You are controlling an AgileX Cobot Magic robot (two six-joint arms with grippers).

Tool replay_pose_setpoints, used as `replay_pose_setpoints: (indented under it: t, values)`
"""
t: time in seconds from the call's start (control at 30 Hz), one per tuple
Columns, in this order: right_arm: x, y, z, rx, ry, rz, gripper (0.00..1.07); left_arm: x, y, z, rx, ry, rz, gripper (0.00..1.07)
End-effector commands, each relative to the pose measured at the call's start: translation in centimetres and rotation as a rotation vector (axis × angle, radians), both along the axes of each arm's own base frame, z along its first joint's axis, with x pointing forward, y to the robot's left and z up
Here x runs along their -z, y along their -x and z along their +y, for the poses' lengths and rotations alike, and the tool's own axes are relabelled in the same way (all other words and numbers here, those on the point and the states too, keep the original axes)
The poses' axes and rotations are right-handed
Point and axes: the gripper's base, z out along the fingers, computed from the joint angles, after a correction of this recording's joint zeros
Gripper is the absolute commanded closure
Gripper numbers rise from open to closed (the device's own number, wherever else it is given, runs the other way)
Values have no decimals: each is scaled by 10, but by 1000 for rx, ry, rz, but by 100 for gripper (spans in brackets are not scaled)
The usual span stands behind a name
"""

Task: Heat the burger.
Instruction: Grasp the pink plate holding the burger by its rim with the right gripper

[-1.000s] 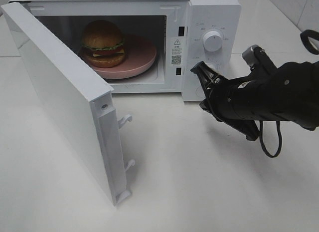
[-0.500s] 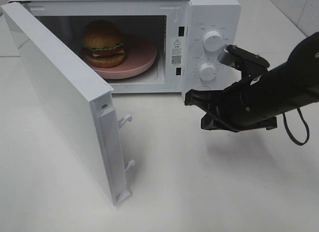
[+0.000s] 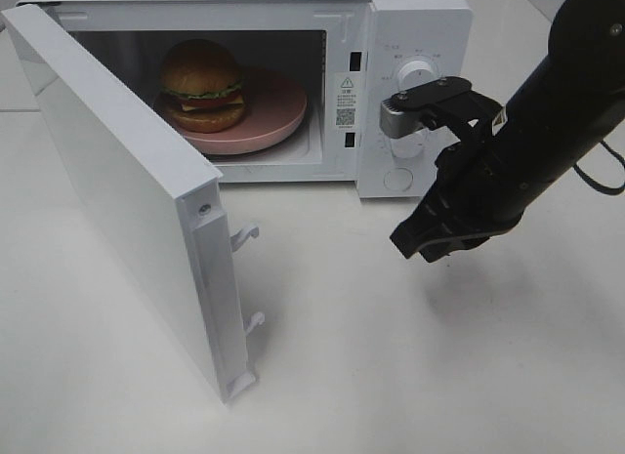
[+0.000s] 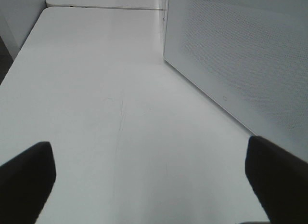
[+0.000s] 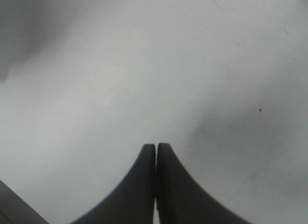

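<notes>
The burger [image 3: 202, 83] sits on a round pink plate [image 3: 278, 107] inside the white microwave [image 3: 420, 24]. The microwave's door [image 3: 117, 190] stands swung wide open toward the front left. My right gripper [image 3: 430, 251] is shut on nothing and points down at the table in front of the control panel, well right of the burger. In the right wrist view its fingertips [image 5: 156, 146] press together over bare tabletop. My left gripper [image 4: 149, 178] is open, its dark fingers [image 4: 24, 180] spread wide over the table beside the door's outer face [image 4: 240, 65]; it does not show in the exterior high view.
The right arm covers the lower part of the control panel; the upper knob [image 3: 415, 71] peeks out above it. Two latch hooks [image 3: 246, 234] jut from the door's free edge. White tabletop [image 3: 391, 376] lies in front of the microwave.
The right arm has risen and swung from pointing left near the lower knob to pointing down at the table, its gripper staying shut. Burger, plate and door have not moved.
</notes>
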Motion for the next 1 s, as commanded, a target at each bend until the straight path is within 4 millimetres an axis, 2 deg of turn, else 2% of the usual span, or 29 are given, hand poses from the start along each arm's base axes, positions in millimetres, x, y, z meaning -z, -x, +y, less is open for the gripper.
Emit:
replay_pose_setpoints:
  t: [0.03,0.07,0.13,0.23,0.3,0.4,0.47,0.67,0.73,0.77,0.8,0.83,0.87,0.9,0.93,0.97,1.0]
  values:
    - [-8,0,-2,-241,74,-25,106,0,2,0,-6,4,-23,7]
    - [-8,0,-2,-241,74,-25,106,0,2,0,-6,4,-23,7]
    - [-11,-1,-2,-521,136,-96,104,0,2,0,-6,4,-23,7]
    - [-11,-1,-3,-600,158,-117,104,0,2,0,-6,4,-23,7]
    - [-11,-3,-4,-871,239,-193,103,0,2,0,-6,4,-23,7]
    - [-11,-4,-4,-919,252,-205,103,0,2,0,-6,4,-23,7]
    - [-12,-7,-5,-1079,310,-275,100,0,2,0,-6,4,-23,7]
    - [-13,-11,-4,-1125,355,-328,95,0,2,0,-6,4,-23,7]
    - [-14,-16,-6,-1152,418,-374,82,0,2,0,-6,4,-23,7]
    - [-14,-16,-6,-1152,418,-374,82,0,2,0,-6,4,-23,7]
    - [-14,-17,-6,-1152,422,-381,77,0,2,0,-6,4,-23,7]
    - [-15,-18,-5,-1142,421,-401,66,0,2,0,-6,4,-23,7]
    - [-15,-18,-5,-1142,421,-401,66,0,2,0,-6,4,-23,7]
    - [-16,-18,-2,-1135,418,-414,59,0,2,0,-6,4,-23,7]
    - [-17,-18,4,-1124,421,-448,46,0,2,0,-6,4,-23,7]
    - [-17,-18,4,-1124,421,-448,46,0,2,0,-6,4,-23,7]
    - [-18,-18,11,-1084,403,-483,33,0,2,0,-6,4,-23,7]
